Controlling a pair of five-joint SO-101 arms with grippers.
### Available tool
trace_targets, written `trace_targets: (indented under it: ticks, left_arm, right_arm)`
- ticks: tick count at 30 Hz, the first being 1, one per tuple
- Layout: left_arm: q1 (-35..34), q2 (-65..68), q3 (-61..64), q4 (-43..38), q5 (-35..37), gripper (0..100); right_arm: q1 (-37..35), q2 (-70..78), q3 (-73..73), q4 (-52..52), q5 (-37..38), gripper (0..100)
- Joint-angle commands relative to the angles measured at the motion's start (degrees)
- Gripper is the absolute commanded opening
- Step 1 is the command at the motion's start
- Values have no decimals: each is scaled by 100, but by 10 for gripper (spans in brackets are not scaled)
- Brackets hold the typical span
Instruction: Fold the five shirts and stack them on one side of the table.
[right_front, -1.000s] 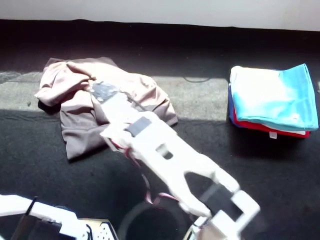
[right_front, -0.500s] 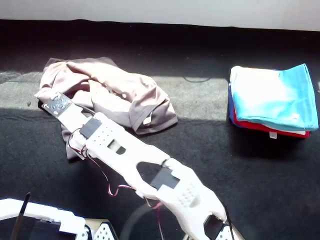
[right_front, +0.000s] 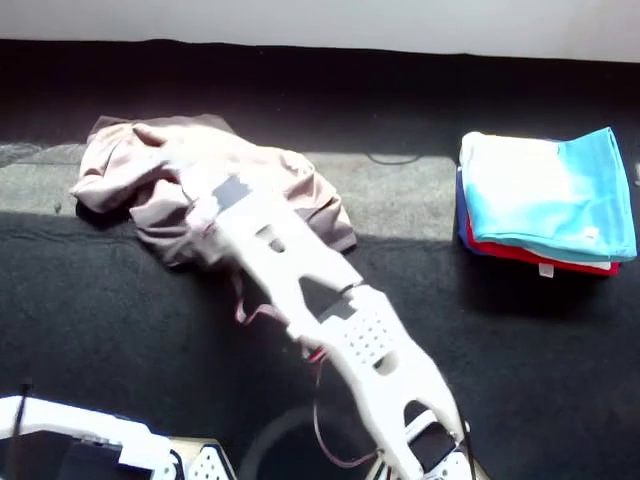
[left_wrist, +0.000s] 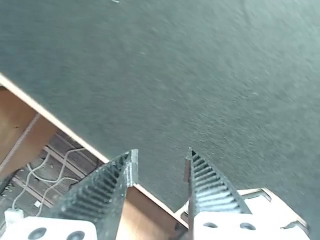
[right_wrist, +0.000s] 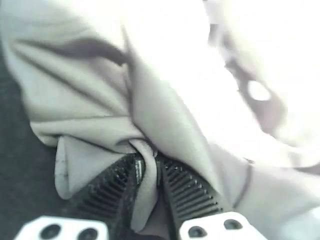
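Observation:
A crumpled pink shirt (right_front: 290, 175) lies at the back left of the black table (right_front: 120, 330). My right arm stretches from the front across to it, and my right gripper (right_front: 197, 200) sits at the shirt's near middle part. In the right wrist view the gripper (right_wrist: 147, 167) is shut on a pinched fold of the pink shirt (right_wrist: 175, 75). My left gripper (left_wrist: 160, 162) stands open with nothing between its fingers, over the table's front edge (left_wrist: 60, 127). The left arm (right_front: 80, 435) rests at the front left corner.
A stack of folded shirts (right_front: 545, 200), light blue on top with red and dark blue below, sits at the right side. A sunlit band (right_front: 400, 195) crosses the table between shirt and stack. Loose cables (right_front: 320, 400) trail under the right arm.
My right gripper has swung from the shirt's left edge back over its middle. The shirt's lower left flap has been drawn in and bunched up. The left arm has barely moved.

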Motion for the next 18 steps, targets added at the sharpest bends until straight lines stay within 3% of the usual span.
trace_targets:
  ticks: [1, 10, 15, 18]
  left_arm:
    - [488, -171, 321, -97, -62, 166]
    - [2079, -171, 1024, -105, -53, 165]
    - [2870, -171, 1332, -545, 9, 165]
    - [3125, -171, 1473, -993, 448, 165]
  right_arm:
    - [857, -48, -1112, 611, 9, 6]
    - [1754, -48, -4057, 2536, 9, 6]
    - [1974, -215, -4813, 2536, 141, 6]
    - [2237, -734, -4567, 2536, 484, 6]
